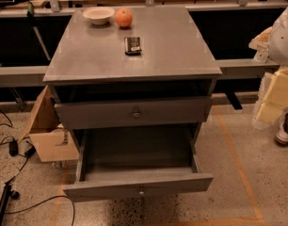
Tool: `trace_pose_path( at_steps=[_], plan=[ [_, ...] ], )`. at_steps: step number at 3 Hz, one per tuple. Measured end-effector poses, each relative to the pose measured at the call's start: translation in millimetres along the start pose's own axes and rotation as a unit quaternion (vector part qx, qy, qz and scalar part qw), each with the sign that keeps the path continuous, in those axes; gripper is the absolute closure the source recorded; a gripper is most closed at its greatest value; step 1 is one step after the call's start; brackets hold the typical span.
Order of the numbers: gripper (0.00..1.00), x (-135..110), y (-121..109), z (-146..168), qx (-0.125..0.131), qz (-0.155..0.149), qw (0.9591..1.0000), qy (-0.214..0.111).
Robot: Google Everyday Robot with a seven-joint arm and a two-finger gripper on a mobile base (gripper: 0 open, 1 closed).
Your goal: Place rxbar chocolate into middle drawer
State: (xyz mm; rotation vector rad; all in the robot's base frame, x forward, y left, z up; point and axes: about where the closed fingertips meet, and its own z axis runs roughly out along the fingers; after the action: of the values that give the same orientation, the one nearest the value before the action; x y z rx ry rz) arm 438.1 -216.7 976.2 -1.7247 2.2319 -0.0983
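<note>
High, near view down onto cabinet [172, 46]; hand [272, 100] at right edge

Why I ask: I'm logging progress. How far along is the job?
Done: the middle drawer stands pulled open, nothing in it. In hand: nothing; the gripper is partly in view. Left: the rxbar chocolate lies on the cabinet top, in front of the orange, not yet picked up or put in the drawer.

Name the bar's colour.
The bar is black, faint pale print; camera view. The gripper is partly in view.
</note>
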Motion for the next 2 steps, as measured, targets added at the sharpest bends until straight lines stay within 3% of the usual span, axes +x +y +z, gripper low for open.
trace_pose_path(
  at_steps=[1,2],
  plan=[
    [0.0,0.0,0.0,0.0,0.0,0.0,1.0,0.0],
    [0.0,-7.7,-18.1,1.4,0.008,0.034,0.9983,-0.048]
  ],
)
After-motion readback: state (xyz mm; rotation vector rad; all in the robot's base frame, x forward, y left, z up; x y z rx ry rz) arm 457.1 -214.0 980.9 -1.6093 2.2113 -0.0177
